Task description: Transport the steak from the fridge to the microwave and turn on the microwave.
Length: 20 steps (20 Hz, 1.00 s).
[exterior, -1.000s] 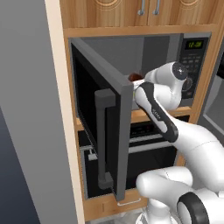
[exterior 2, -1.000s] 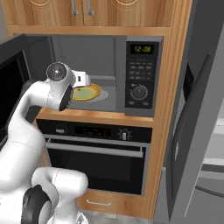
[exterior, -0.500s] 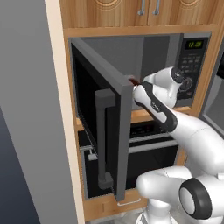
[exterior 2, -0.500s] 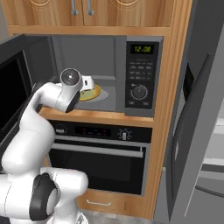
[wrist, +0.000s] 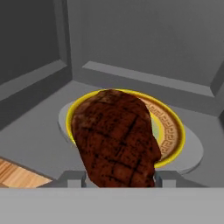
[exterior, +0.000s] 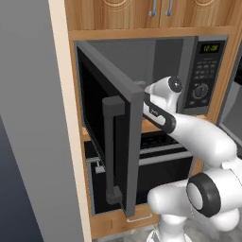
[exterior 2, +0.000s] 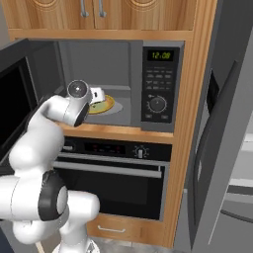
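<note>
- Microwave [exterior 2: 123,84] door [exterior: 113,142] swung wide open toward the left; dark glass pane and vertical bar handle [exterior: 109,151] facing out in the left base view.
- Control panel [exterior 2: 159,89] on the right side of the microwave: green clock lit, button rows, round dial below.
- Arm reaching into the cavity mouth, wrist just inside the opening in the right base view.
- Tool [wrist: 118,177] closed on the steak [wrist: 114,138]; fingers almost wholly hidden behind the meat in the hand view, only grey stubs visible either side at its lower edge.
- Steak dark reddish-brown with grill-mark crosshatch, held above a yellow-rimmed plate [wrist: 170,131] with a patterned brown inner band.
- Plate resting on the pale grey round turntable [wrist: 192,153] on the cavity floor; contact between steak and plate cannot be told.
- In the right base view, plate [exterior 2: 106,105] partly covered by the hand.
- Black oven [exterior 2: 118,173] with horizontal silver handle directly beneath the microwave; wooden cabinet doors [exterior 2: 94,12] above.
- Grey fridge [exterior 2: 222,148] at the right edge of the right base view.
</note>
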### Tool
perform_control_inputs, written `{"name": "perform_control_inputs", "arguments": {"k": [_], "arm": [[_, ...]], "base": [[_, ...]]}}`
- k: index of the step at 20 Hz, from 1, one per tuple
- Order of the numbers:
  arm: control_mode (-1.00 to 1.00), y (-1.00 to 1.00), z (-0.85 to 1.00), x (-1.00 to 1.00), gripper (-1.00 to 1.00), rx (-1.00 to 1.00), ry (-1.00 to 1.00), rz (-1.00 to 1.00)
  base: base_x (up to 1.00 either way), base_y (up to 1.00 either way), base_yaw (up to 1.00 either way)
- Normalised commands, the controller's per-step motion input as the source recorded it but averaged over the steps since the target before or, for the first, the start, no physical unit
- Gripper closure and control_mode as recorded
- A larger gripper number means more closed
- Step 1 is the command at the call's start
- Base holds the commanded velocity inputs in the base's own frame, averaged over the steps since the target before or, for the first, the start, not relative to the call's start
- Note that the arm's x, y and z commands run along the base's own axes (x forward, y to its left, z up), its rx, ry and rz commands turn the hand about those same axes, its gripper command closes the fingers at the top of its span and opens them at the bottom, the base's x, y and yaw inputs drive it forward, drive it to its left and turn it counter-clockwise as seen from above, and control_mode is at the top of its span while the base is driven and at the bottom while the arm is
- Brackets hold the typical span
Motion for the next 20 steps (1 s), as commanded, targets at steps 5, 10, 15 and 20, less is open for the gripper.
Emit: {"name": "perform_control_inputs", "arguments": {"k": [5,10,15,20], "arm": [[-1.00,0.00,-0.13,0.36,1.00,0.00,0.02,0.00],[-1.00,0.00,-0.14,0.31,1.00,0.00,0.04,0.00],[-1.00,0.00,-0.13,0.28,1.00,0.00,0.03,0.01],[-1.00,0.00,-0.13,0.29,1.00,0.00,0.03,0.03]], "base": [[0.00,0.00,0.00],[0.00,0.00,0.00],[0.00,0.00,0.00],[0.00,0.00,0.00]]}}
